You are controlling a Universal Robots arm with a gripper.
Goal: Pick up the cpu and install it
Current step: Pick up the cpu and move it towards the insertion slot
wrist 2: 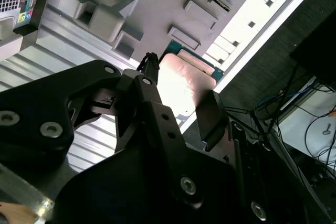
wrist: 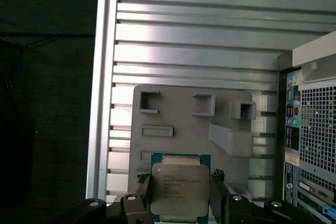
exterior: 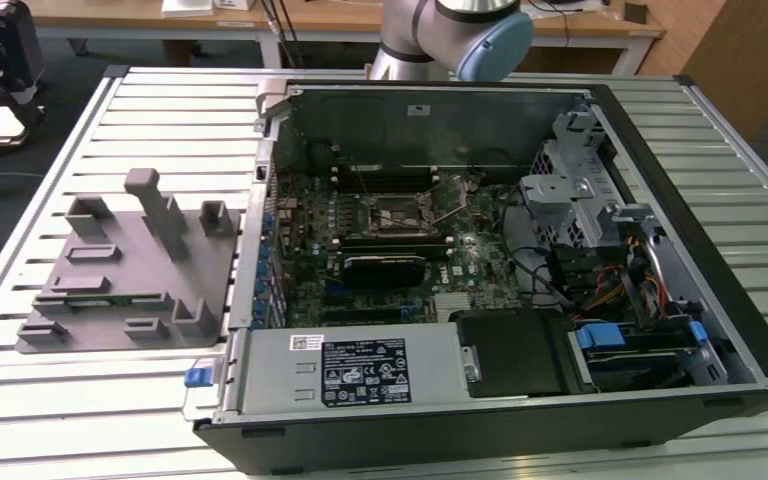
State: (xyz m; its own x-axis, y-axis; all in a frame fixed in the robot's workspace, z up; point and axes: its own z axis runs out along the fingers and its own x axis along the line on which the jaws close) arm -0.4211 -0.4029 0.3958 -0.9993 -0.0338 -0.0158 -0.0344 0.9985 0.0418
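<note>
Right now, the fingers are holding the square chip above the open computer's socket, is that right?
Not quite. The fingers hold the square chip above the grey tray, not the socket. The first wrist view shows the tray beneath it, with the computer case off to one side.

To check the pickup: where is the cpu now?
In the first wrist view, the cpu sits between the fingers of the gripper, above the grey tray.
</note>
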